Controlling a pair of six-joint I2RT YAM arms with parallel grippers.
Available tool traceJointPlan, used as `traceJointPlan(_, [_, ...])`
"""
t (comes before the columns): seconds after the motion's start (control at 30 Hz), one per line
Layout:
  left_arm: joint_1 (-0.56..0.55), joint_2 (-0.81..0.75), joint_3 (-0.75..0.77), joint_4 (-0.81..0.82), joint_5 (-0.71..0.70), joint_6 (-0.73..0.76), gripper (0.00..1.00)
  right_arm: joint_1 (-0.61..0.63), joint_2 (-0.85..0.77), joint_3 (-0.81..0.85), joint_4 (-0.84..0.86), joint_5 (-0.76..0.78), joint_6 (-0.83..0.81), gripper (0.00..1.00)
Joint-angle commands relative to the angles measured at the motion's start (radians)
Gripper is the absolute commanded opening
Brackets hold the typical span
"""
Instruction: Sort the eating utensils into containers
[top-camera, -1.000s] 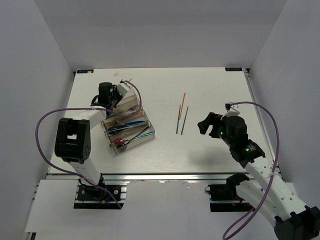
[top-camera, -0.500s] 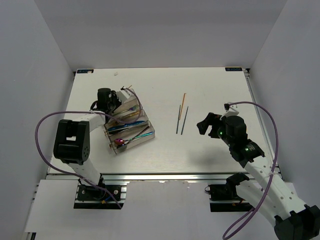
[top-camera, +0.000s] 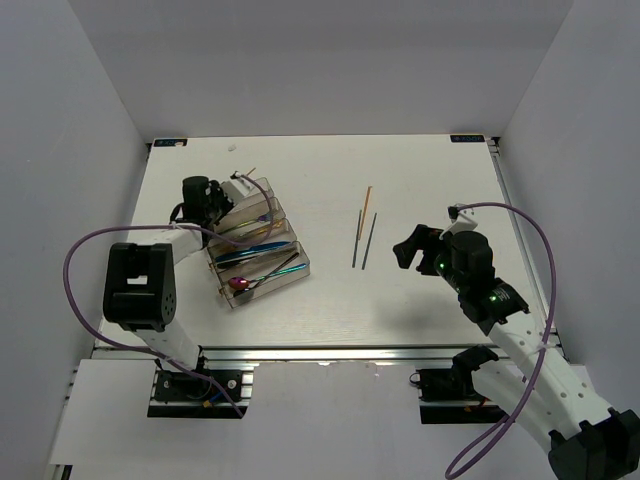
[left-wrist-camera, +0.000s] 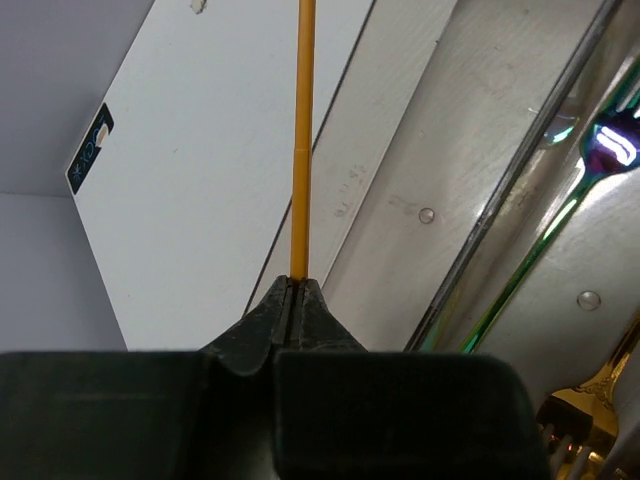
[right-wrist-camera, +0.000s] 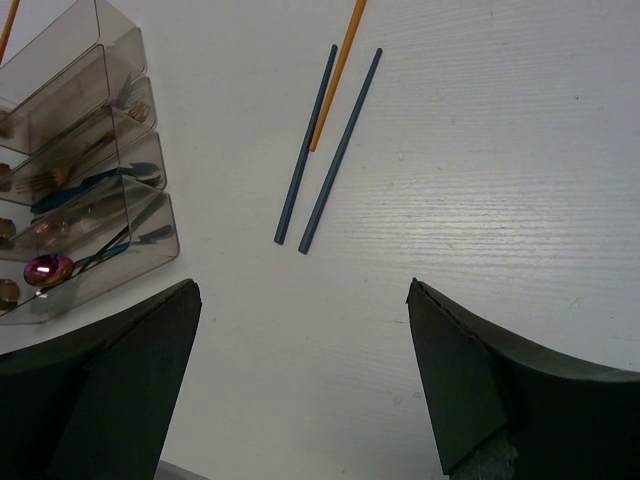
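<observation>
The clear organiser tray (top-camera: 301, 263) stands at the left, its stepped compartments holding blue, gold and iridescent cutlery, with a purple-red spoon (top-camera: 240, 284) in the nearest one. My left gripper (top-camera: 228, 188) is at the tray's far end, shut on an orange chopstick (left-wrist-camera: 302, 140) that points away over the tray's outer wall (left-wrist-camera: 350, 170). Two blue chopsticks (top-camera: 357, 240) (right-wrist-camera: 340, 150) and a second orange chopstick (top-camera: 367, 198) lie on the table's middle. My right gripper (right-wrist-camera: 300, 290) is open and empty, hovering right of and nearer than them.
The white table (top-camera: 420, 170) has walls on the left, back and right. The purple cable (top-camera: 85, 250) loops off the left arm. The tray also shows at the left edge of the right wrist view (right-wrist-camera: 100, 50).
My left gripper has drawn back to the left along the tray's far end, keeping the orange chopstick in it. The right arm has barely moved.
</observation>
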Motion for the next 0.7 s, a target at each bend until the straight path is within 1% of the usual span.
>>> traceJointPlan(0.0, [0.003,-0.051,-0.026,0.022,0.036,-0.014,0.09,-0.004,0.006,0.004,0.038,-0.013,-0.019,0.89])
traceJointPlan(0.07, [0.003,-0.059,-0.037,0.033,0.036,-0.018,0.14,-0.002,0.007,0.004,0.038,-0.013,-0.019,0.89])
traceJointPlan(0.2, [0.003,-0.081,-0.048,0.049,0.017,-0.035,0.28,-0.002,0.007,0.006,0.039,-0.013,-0.021,0.88])
traceJointPlan(0.27, [0.005,-0.093,-0.049,0.059,0.002,-0.052,0.3,-0.002,0.012,0.009,0.039,-0.015,-0.021,0.89])
traceJointPlan(0.43, [0.005,-0.131,-0.034,0.082,-0.024,-0.092,0.42,-0.004,0.03,0.012,0.042,-0.018,-0.019,0.89])
traceJointPlan(0.53, [0.005,-0.159,-0.019,0.093,-0.035,-0.141,0.42,-0.002,0.047,0.01,0.059,-0.018,-0.021,0.89])
traceJointPlan(0.6, [0.003,-0.176,0.006,0.101,-0.064,-0.236,0.47,-0.004,0.087,0.013,0.075,-0.012,-0.015,0.89])
traceJointPlan(0.63, [0.003,-0.192,0.048,0.098,-0.085,-0.283,0.51,-0.002,0.113,0.024,0.065,0.001,-0.006,0.89])
traceJointPlan(0.67, [0.002,-0.2,0.075,0.093,-0.108,-0.411,0.63,-0.002,0.14,0.038,0.052,0.019,0.003,0.89])
